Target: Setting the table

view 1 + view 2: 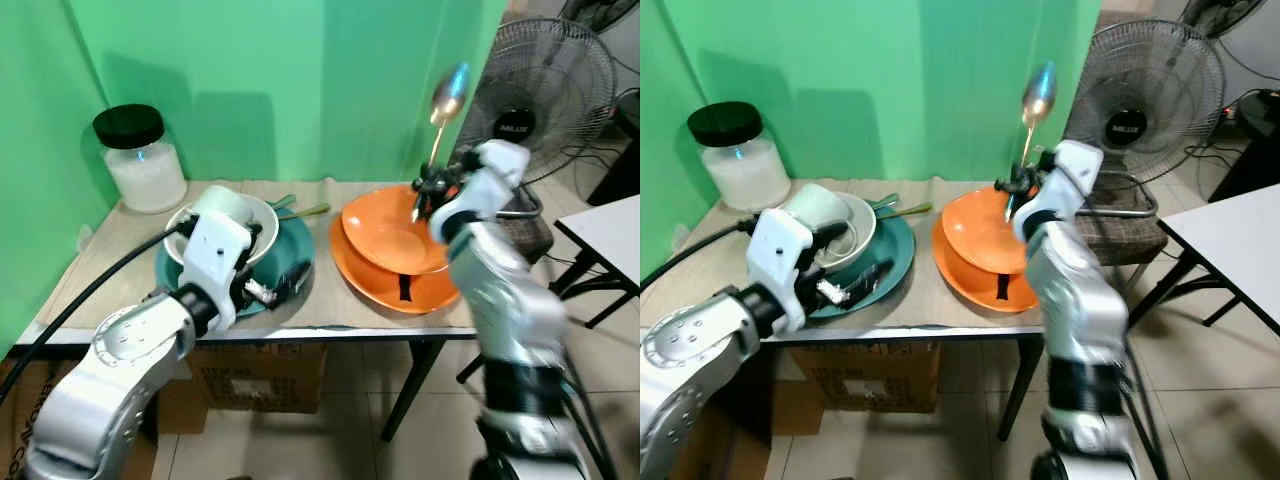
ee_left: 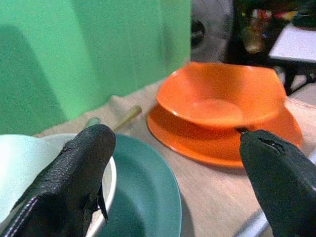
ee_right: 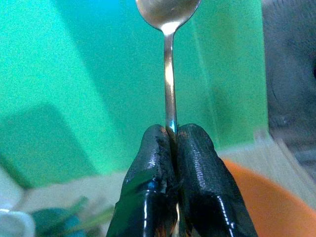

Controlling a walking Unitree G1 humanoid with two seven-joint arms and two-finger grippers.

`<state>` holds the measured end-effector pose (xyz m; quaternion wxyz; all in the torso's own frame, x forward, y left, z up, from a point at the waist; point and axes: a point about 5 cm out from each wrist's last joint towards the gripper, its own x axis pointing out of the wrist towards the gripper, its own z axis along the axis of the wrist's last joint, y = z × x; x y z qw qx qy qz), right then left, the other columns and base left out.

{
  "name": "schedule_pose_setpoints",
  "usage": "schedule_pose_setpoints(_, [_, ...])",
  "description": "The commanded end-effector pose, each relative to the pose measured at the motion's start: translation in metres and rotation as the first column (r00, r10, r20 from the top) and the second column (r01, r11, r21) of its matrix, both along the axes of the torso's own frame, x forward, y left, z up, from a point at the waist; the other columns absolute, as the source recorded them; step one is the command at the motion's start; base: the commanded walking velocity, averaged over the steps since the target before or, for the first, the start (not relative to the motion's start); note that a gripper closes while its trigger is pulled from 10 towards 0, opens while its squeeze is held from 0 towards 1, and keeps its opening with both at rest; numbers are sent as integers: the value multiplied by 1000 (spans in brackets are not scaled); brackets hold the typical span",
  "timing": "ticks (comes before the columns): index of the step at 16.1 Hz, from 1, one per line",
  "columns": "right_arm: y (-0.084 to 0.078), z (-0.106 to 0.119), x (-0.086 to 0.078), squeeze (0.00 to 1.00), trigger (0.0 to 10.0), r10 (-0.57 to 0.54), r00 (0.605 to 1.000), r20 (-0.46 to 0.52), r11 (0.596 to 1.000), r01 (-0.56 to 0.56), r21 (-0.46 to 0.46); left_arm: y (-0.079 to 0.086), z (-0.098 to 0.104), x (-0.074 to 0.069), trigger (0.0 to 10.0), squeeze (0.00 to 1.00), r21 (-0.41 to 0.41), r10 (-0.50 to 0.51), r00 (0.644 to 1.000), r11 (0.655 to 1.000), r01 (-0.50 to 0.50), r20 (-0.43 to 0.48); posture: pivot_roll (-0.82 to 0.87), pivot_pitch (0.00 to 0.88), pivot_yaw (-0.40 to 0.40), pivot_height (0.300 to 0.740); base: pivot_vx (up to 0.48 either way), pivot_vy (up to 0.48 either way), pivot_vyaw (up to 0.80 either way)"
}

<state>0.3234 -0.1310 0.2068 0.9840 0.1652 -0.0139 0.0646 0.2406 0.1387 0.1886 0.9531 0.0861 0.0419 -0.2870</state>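
Fan (image 1: pixel 545 85) hub badge: white lettering, looks like "MILUX".

Upper right: shiny silver metal spoon (image 1: pixel 451 95). Centre: glossy orange bowl (image 1: pixel 392 232) on matching orange plate (image 1: pixel 375 275). Left: teal plate (image 1: pixel 296 258), white bowl (image 1: pixel 262 222). Plain green backdrop (image 1: pixel 280 80).

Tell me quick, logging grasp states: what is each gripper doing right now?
Left gripper: open, holding nothing, over the teal plate.
Right gripper: closed on the spoon, held upright above the orange bowl.
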Motion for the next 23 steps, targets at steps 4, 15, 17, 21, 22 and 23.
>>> schedule_pose_setpoints(4, [-4,17,-30,0,0,37,992,122,997,-29,-66,-16,3,13,10000,0,-47,53,998,998,-52,39,-49,0,29,740,0,0,0])
schedule_pose_setpoints(15, [-17,-7,-63,0,10000,-18,999,39,990,23,-139,-8,-1,3,10000,0,-135,279,959,953,-271,44,-7,0,-8,740,0,0,-291])
schedule_pose_setpoints(17, [-22,-5,-63,0,10000,-47,998,45,992,52,-119,-6,0,4,10000,0,-126,282,958,954,-274,51,-8,0,2,740,0,0,-800])
schedule_pose_setpoints(21, [-24,-6,-64,0,10000,-68,997,36,993,71,-99,-8,2,7,10000,0,-131,273,960,956,-263,62,-27,0,9,740,0,0,-800])
schedule_pose_setpoints(22, [-27,-9,-65,0,10000,-86,996,18,990,87,-110,-10,0,8,10000,0,-145,270,961,955,-260,58,-38,0,14,740,0,0,-800])
schedule_pose_setpoints(23, [-30,-11,-65,0,10000,-114,993,-1,984,113,-141,-8,-1,8,10000,0,-148,303,952,944,-295,33,-42,0,17,740,0,0,-800])
